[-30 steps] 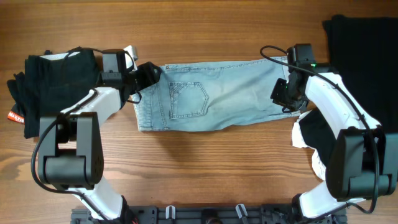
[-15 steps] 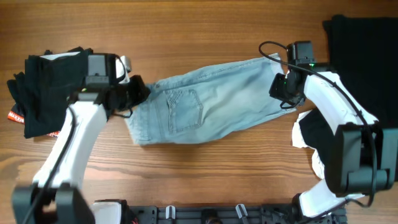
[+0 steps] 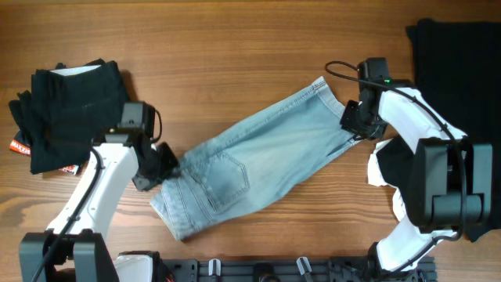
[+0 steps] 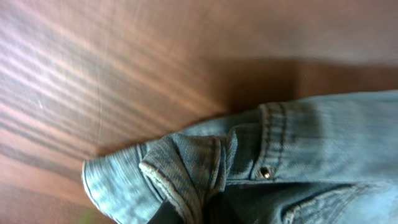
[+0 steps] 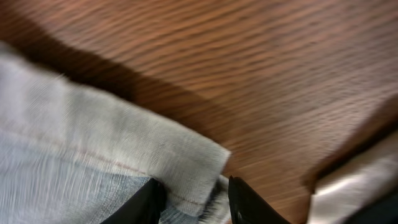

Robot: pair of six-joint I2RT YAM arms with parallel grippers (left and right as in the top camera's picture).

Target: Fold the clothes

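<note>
overhead: top-down, far | wrists: close, oblique | shared: shorts (image 3: 250, 168)

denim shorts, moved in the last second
Yes. The denim shorts swung from level to diagonal: their waistband end, in the left gripper, dropped toward the near edge, below the black pile; the hem end barely shifted.
</note>
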